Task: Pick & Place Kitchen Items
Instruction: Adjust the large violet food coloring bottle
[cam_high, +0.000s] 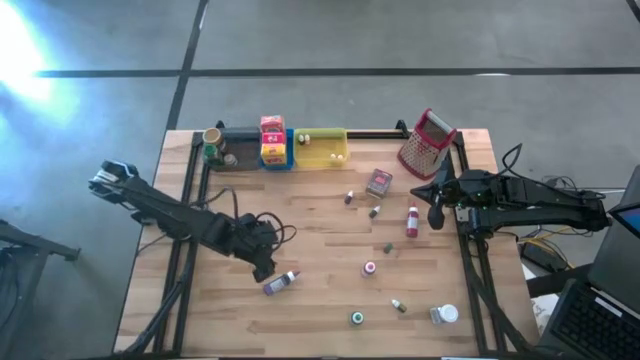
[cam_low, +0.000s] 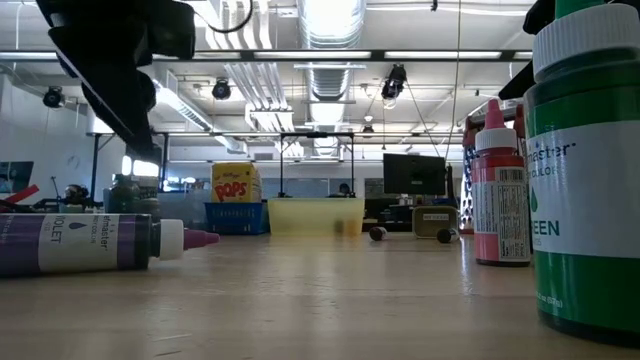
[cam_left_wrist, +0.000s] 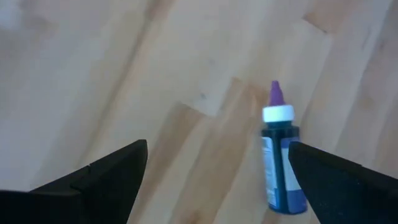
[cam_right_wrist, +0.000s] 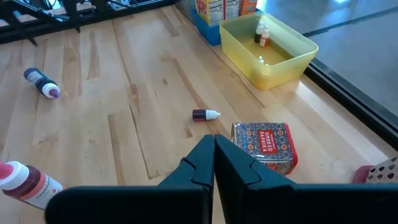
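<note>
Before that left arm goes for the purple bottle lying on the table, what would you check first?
1. Left end effector open: ok.
2. It sits over the purple bottle: not ok, the bottle lies off toward one finger.
3. Bottle free of neighbours: ok, bare wood around it.
4. Bottle upright: not ok, on its side.
5. Right end effector out of the way: ok, shut and empty near the patterned tin.
6. Room in the yellow tray: ok.

Three trays (cam_high: 320, 150) line the counter's (cam_high: 320, 300) far edge, the grater (cam_high: 425, 145) beside them toward the right corner. Small bottles (cam_high: 411, 222) lie scattered mid-counter; one bottle (cam_high: 280, 283) lies toward the near right corner.
</note>
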